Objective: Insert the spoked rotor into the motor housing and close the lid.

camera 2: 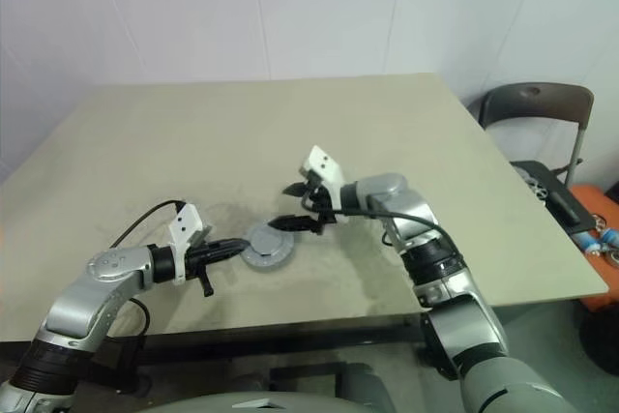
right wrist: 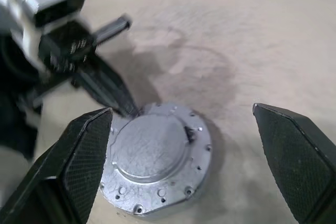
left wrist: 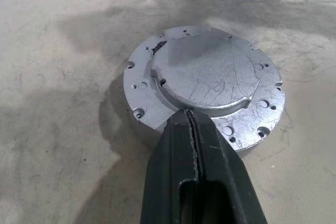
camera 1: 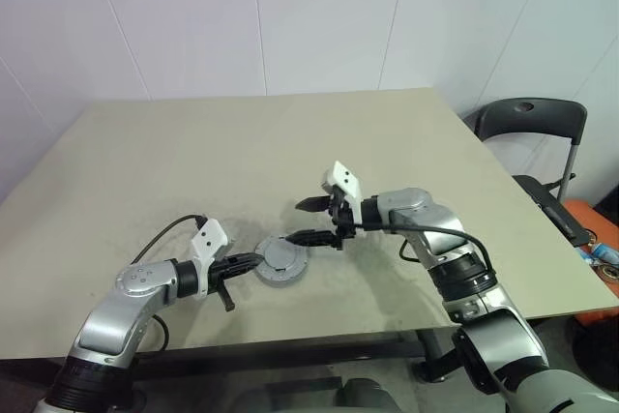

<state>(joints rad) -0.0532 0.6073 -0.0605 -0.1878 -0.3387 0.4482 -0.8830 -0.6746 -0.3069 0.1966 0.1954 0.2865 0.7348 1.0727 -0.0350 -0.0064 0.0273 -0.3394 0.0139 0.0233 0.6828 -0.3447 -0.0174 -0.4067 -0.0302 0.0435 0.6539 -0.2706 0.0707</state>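
Beige table (camera 1: pixel 145 162), white walls behind. Near its front edge, the lid (left wrist: pixel 210 77) is seated flat on the housing (camera 1: pixel 280 263). The closed left gripper (left wrist: pixel 195 129) is pressed against the lid's rim; the empty right gripper (camera 1: pixel 316 221) is spread wide just above it.

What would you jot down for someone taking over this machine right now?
Left claw: shut, empty, its tip at the edge of the lid.
Right claw: wide open, empty, above the motor housing.
Things: the housing sits on the table between the arms, the lid lying flat on top. The wheel can't be seen, presumably inside.
Done: lid looks on.
Left: check the lid is seated, pull both arms away.
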